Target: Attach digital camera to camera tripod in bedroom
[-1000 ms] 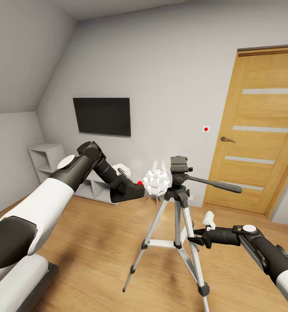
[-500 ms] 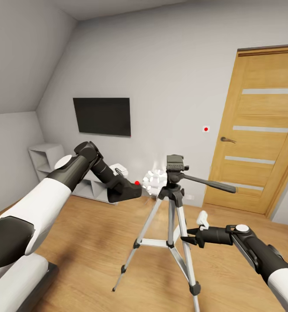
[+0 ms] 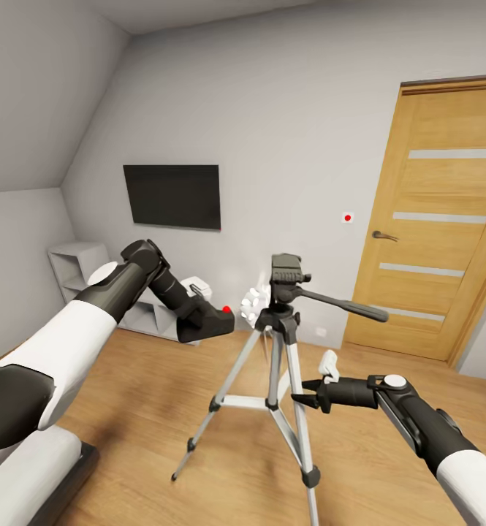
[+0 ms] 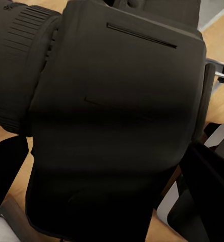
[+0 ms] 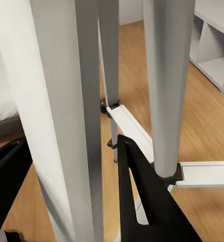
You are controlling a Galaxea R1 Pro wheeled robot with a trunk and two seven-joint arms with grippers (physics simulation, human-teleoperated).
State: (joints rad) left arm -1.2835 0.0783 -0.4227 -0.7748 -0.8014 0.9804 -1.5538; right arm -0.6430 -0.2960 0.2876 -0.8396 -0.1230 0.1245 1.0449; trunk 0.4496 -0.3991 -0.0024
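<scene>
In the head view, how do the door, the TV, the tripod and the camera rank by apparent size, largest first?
1. Oak door.
2. Camera tripod, nearer the lens, so its true rank is unsure.
3. TV.
4. Digital camera, held in the left pincer.

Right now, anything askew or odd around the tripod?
Nothing stands out. The camera tripod stands upright on the wood floor with legs spread and its head bare. The left gripper holds the digital camera beside the head; the right gripper sits open around one tripod leg.
</scene>
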